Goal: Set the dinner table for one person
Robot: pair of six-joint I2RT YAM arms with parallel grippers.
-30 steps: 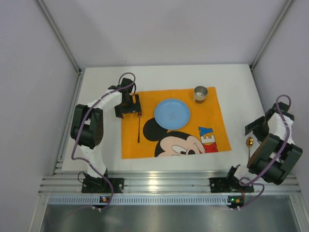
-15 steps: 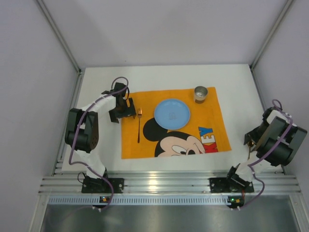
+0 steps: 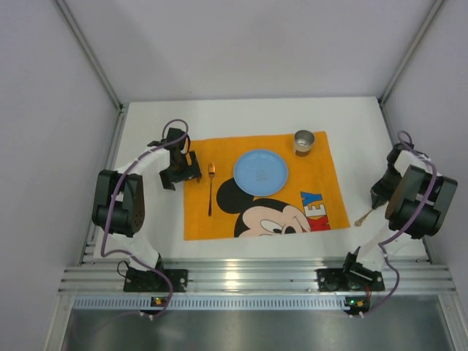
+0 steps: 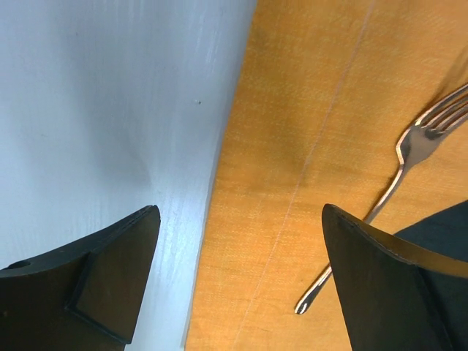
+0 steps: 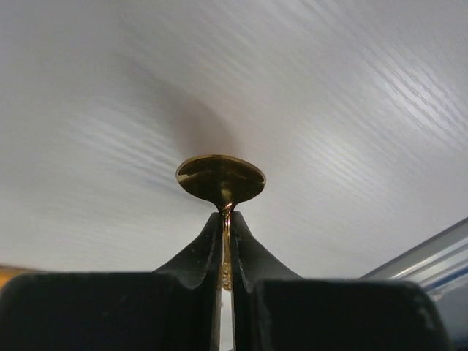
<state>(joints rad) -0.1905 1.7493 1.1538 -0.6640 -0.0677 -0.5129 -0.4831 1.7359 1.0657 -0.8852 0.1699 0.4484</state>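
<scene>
The white dinner table (image 3: 241, 113) carries an orange Mickey Mouse mat (image 3: 322, 183). On the mat are a blue plate (image 3: 260, 172), a small metal cup (image 3: 304, 142) at its far right corner, and a fork (image 3: 210, 189) lying left of the plate. My left gripper (image 3: 179, 172) hangs open over the mat's left edge, nothing between its fingers (image 4: 110, 285); the fork (image 4: 409, 150) lies just right of it. My right gripper (image 5: 227, 219) is shut on the neck of a gold spoon (image 5: 220, 178), right of the mat. The spoon's handle (image 3: 363, 217) sticks out below it.
A ribbed aluminium rail (image 3: 248, 278) runs along the near edge, between the arm bases. Grey walls and slanted frame posts close in the table on the left, back and right. Bare white tabletop (image 4: 102, 110) borders the mat on the left.
The left gripper has drawn back to the left, off the fork, which stays on the mat. The right gripper has closed on the spoon and turned it from where it lay.
</scene>
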